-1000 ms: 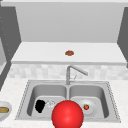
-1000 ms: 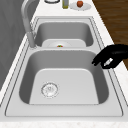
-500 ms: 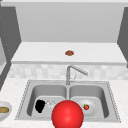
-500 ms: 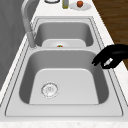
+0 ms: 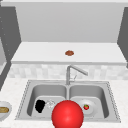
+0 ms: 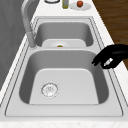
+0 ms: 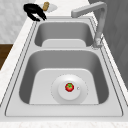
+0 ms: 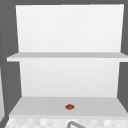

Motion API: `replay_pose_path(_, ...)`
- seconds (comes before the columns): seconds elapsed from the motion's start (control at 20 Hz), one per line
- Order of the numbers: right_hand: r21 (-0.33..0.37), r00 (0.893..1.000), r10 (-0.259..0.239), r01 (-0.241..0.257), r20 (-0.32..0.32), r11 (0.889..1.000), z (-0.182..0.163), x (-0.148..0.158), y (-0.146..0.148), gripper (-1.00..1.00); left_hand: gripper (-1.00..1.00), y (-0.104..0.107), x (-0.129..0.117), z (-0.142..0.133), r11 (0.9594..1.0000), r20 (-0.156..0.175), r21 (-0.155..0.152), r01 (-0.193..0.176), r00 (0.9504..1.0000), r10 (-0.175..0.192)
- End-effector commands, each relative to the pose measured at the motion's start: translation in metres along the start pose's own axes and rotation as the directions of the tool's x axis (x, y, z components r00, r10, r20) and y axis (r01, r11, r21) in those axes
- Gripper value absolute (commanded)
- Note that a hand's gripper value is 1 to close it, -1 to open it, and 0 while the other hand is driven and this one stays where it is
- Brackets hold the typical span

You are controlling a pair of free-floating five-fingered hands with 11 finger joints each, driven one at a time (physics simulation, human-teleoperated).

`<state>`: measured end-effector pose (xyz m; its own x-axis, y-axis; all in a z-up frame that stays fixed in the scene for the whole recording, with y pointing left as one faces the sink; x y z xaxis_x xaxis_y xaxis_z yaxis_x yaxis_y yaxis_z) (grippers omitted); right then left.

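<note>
- Black hand (image 5: 40, 105), a solid dark shape at seven o'clock in the front view, over the pale grey sink (image 5: 30, 86).
- Big glossy red ball (image 5: 67, 115) at six o'clock, plain, no pattern.
- White plate (image 7: 69, 89) in the right basin, and on it a red strawberry (image 7: 69, 87) with a green top.
- Silver-grey faucet (image 5: 72, 72) dead centre.
- Reddish-brown small thing (image 5: 69, 53) on the white shelf (image 5: 37, 53) at twelve o'clock.
- Backsplash (image 5: 37, 72): white and light-grey checker tiles.
- Countertop (image 5: 10, 92): white, faintly speckled.
- Pale bowl (image 5: 2, 115) at eight o'clock, tan-yellow food inside.
- Dark brown wooden floor (image 6: 115, 22) at two o'clock in the left side view.
</note>
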<state>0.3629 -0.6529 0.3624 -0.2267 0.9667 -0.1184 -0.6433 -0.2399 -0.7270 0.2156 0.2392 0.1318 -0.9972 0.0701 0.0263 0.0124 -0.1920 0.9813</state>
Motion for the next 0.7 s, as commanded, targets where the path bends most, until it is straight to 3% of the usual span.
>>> replay_pose_path(0.0,-0.005,1.0,-0.007,0.007,-0.009,1.0,-0.002,0.006,0.0,-1.0,0.0,0.0,0.0,0.0,1.0,0.0,0.0,0.0,1.0,0.0)
replay_pose_path(0.65,0.007,1.0,0.013,-0.013,-0.015,1.0,-0.018,0.02,0.002,-1.0,0.0,0.0,0.0,0.0,1.0,0.0,0.0,0.0,1.0,0.0)
